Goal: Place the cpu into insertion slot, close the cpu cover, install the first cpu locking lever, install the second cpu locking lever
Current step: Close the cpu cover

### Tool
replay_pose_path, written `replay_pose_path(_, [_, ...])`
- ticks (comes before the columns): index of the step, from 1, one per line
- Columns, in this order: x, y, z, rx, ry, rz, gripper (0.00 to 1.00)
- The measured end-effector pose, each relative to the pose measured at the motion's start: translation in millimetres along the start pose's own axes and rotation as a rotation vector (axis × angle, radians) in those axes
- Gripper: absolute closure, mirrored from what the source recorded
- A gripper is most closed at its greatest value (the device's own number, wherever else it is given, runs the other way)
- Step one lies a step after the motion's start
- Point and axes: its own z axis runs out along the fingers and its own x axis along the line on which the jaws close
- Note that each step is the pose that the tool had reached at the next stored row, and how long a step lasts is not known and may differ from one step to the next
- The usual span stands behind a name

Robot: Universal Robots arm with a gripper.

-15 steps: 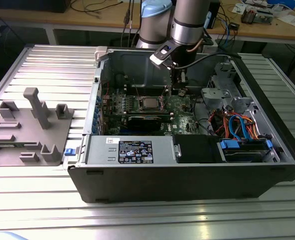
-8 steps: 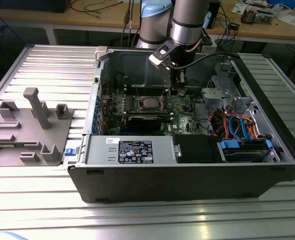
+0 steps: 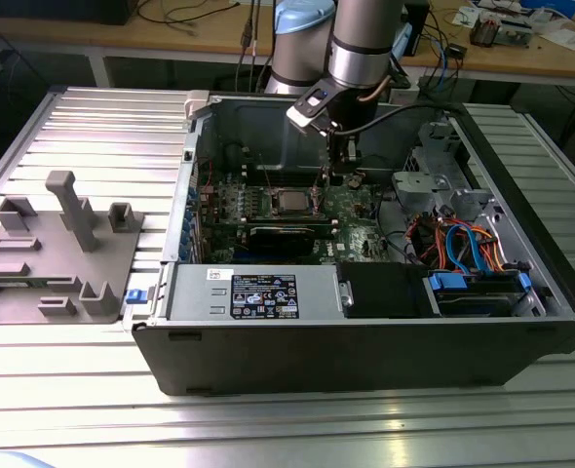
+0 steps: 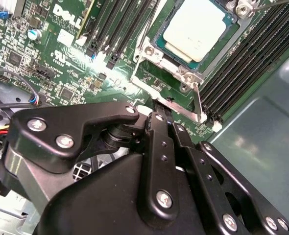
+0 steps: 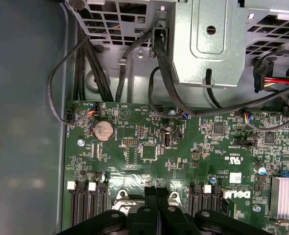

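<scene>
The arm reaches down into the open computer case (image 3: 268, 361), which stands on the ribbed metal surface (image 3: 73, 409), and the gripper (image 3: 338, 174) hangs over the motherboard (image 3: 351, 207) just above the middle of the exterior view. The cpu (image 3: 289, 202) lies a little toward the exterior view's left of the gripper, close beside it but not touching. In the second wrist view the cpu (image 4: 198, 24) sits flat in the insertion slot (image 4: 160, 45), its silver-grey top facing up, with long memory slots (image 4: 242, 63) running alongside. Between the chip and the gripper (image 4: 159, 105) lies the cpu cover (image 4: 183, 107), a thin silvery frame that seems swung off the chip, though the angle makes this hard to judge. The fingertips come down right at the frame's near edge. In both wrist views the two fingers (image 5: 156, 193) are pressed together; whether anything thin is pinched between them cannot be made out.
</scene>
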Motion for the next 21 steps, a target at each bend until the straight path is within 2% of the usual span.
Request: replay_pose_path(21, [0.5,-9.7,0.1,0.0000,0.0000,0.000,0.89])
